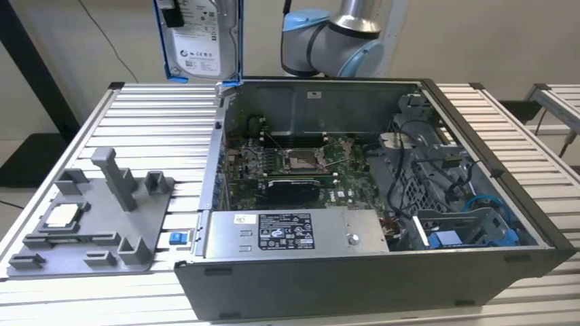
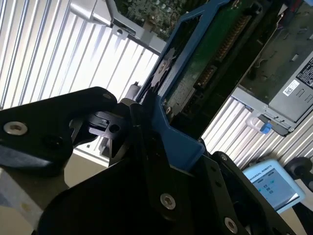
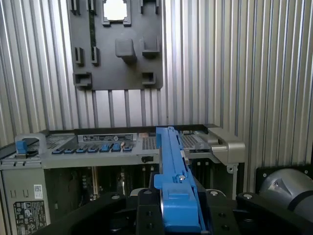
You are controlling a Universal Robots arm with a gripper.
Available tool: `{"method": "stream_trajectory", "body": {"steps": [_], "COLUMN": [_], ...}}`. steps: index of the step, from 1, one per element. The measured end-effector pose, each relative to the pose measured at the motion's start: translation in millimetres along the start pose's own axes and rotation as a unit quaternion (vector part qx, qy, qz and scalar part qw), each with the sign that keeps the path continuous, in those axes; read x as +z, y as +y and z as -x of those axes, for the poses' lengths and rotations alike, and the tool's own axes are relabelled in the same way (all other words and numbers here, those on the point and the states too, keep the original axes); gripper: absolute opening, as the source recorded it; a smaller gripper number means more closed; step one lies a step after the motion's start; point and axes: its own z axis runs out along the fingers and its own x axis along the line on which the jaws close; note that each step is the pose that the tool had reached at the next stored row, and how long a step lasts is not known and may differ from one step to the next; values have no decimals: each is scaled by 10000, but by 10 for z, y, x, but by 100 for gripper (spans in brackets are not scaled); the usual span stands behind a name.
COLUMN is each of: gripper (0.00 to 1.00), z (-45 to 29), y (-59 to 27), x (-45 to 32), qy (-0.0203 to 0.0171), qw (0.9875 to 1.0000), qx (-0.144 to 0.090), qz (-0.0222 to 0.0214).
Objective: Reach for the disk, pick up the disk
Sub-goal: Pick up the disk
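Note:
The disk hangs upright high above the table's back edge, at the top of the exterior view, left of the open computer case. Its white label faces the camera inside the blue bracket. In the first wrist view the bracket shows edge-on, with my gripper shut on it and black fingers pressed to each side. In the second wrist view the disk's green circuit-board side shows, and the gripper clamps its blue frame.
An open computer case fills the table's middle, with a long grey box along its front. At the exterior view's left lies a grey fixture plate carrying a small silver chip. The arm's base stands behind the case.

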Motion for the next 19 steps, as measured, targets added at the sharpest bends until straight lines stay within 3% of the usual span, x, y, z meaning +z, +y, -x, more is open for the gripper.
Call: {"method": "stream_trajectory", "body": {"steps": [5, 19], "gripper": [0, 0], "z": [2, 3], "y": [-49, -62], "x": [4, 6], "qy": [0, 0], "qw": [10000, 10000], "qx": [0, 0], "qz": [0, 0]}}
